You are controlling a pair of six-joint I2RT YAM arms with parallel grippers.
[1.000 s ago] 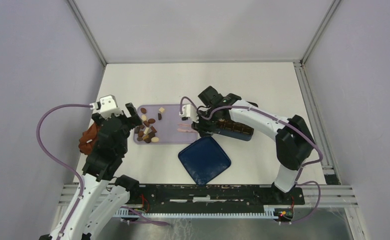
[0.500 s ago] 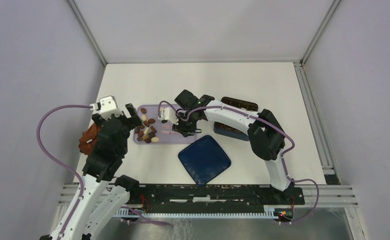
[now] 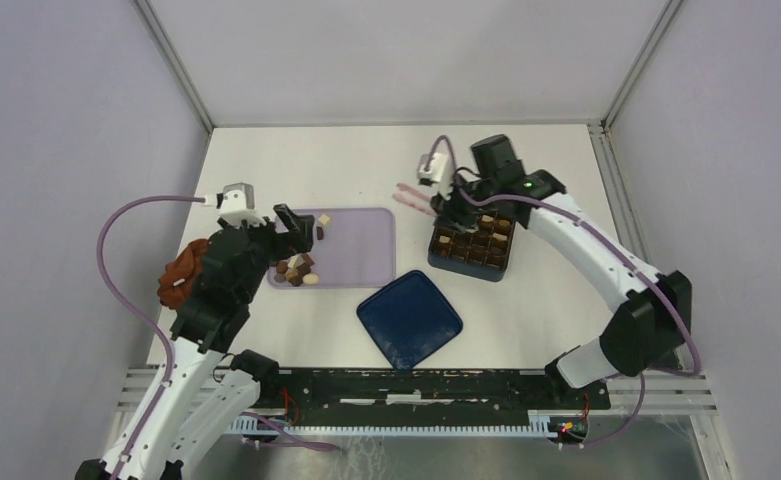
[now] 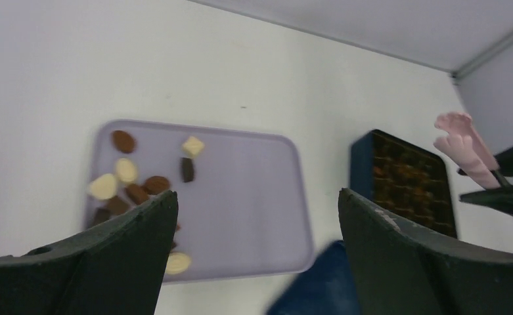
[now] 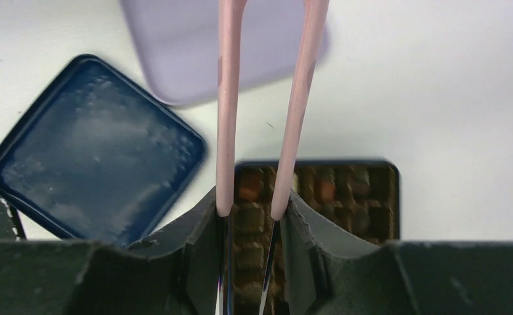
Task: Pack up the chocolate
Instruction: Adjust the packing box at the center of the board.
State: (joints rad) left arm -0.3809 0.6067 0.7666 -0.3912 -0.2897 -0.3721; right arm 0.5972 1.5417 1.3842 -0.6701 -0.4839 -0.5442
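Robot lab test cell, pretty clearly
Plain grey walls (image 3: 66, 120), aluminium frame (image 3: 176, 70), white tabletop (image 3: 366, 160), two arms (image 3: 586, 250) bolted to a rail (image 3: 416, 385), loose purple cables (image 3: 161, 200).

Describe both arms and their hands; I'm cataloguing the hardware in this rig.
The left arm and right arm have white tubular links joined by black joints. The left hand and right hand each have two wide matte black fingers. A lilac cable loops to a small pale camera box at each wrist. A green light glows on the right arm.
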